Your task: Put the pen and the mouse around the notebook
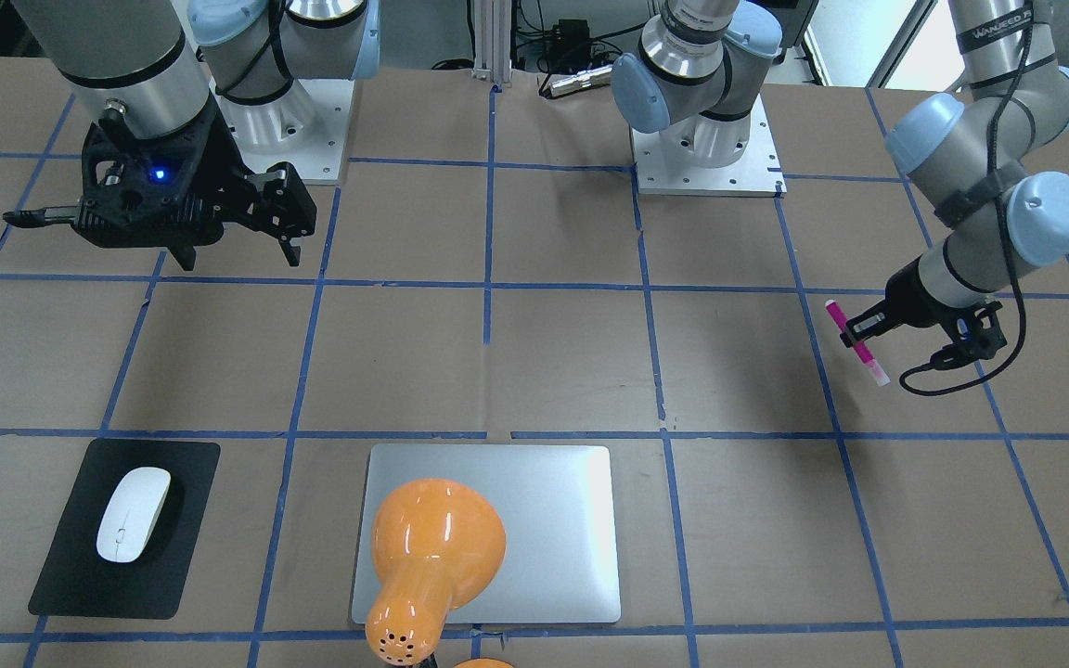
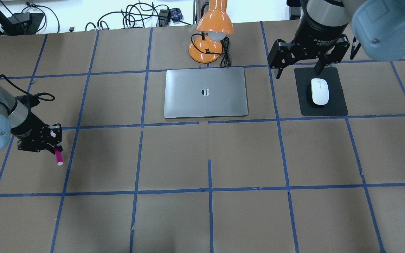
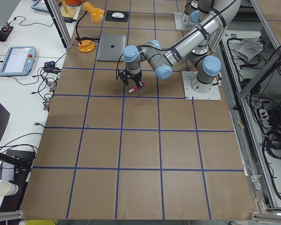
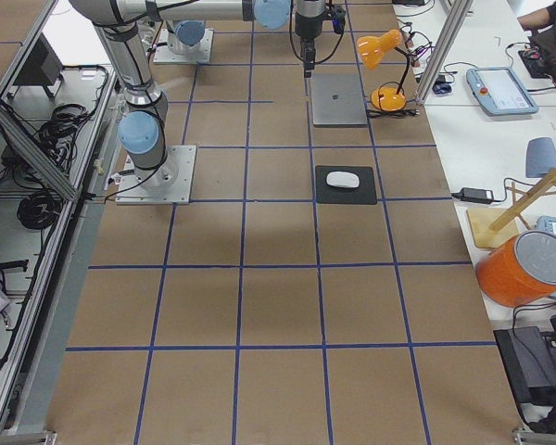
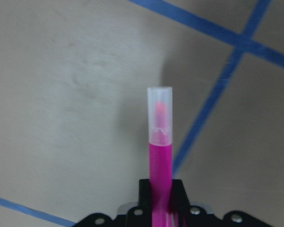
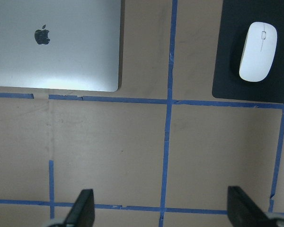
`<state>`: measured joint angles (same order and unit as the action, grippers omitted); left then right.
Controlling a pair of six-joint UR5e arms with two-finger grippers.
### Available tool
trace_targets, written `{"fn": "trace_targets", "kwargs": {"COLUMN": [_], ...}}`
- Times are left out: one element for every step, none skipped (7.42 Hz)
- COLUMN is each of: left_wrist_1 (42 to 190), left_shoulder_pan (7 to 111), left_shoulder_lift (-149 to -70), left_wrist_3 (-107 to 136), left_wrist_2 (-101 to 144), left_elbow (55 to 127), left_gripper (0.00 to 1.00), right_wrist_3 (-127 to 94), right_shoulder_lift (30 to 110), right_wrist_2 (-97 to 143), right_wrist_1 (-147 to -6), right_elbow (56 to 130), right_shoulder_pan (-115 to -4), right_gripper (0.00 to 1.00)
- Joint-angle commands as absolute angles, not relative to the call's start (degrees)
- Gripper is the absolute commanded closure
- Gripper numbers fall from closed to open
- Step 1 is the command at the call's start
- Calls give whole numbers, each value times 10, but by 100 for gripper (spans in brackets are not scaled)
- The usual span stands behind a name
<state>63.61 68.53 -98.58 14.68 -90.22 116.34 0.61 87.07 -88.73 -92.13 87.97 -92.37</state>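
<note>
Left arm [image 1: 961,139] and right arm [image 1: 117,46]: silver-grey tubes, pale blue joint caps [image 1: 1049,218], screwed metal base plates [image 1: 711,174]; left gripper [image 1: 855,332] and right gripper [image 1: 242,255] black, cabled

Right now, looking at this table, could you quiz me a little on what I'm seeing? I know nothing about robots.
1. True or false: the mouse lies on the black pad.
2. The left gripper holds: A) the pen, B) a spoon, C) nothing.
3. Is the right gripper open or shut?
Key: 1 true; 2 A; 3 open.
</note>
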Motion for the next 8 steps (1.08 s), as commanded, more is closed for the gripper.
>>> {"fn": "trace_targets", "kwargs": {"left_wrist_1": [627,627,621,556,536,534,530,530], "left_shoulder_pan": [819,877,937,989,1036,1081,1118,1135], "left_shoulder_lift": [-1000,-1008,-1019,-1033,-1056,-1076,-1102,-1126], "left_wrist_3": [429,538,649,736,835,907,968,1006], "left_wrist_2": [-896,-896,-897,-897,-897,-898,-897,-897], "left_elbow": [1132,1112,1105,1105,1104,1096,1081,1058], "left_gripper": [100,100,100,100,100,100,100,100], "right_wrist_3": [6,6,6,6,6,7,9,8], "right_shoulder_lift": [871,871,871,871,870,871,870,870], "right_wrist_2": [-888,-890,-889,-890,-889,-891,-892,-892], "right_wrist_1": [-921,-921,-921,-921,-921,-921,-921,-921], "right_elbow": [879,880,880,880,880,880,881,881], "right_shoulder_pan": [-924,-924,-924,-924,-924,-924,-924,-924], "right_gripper": [0,0,0,0,0,0,0,0]}}
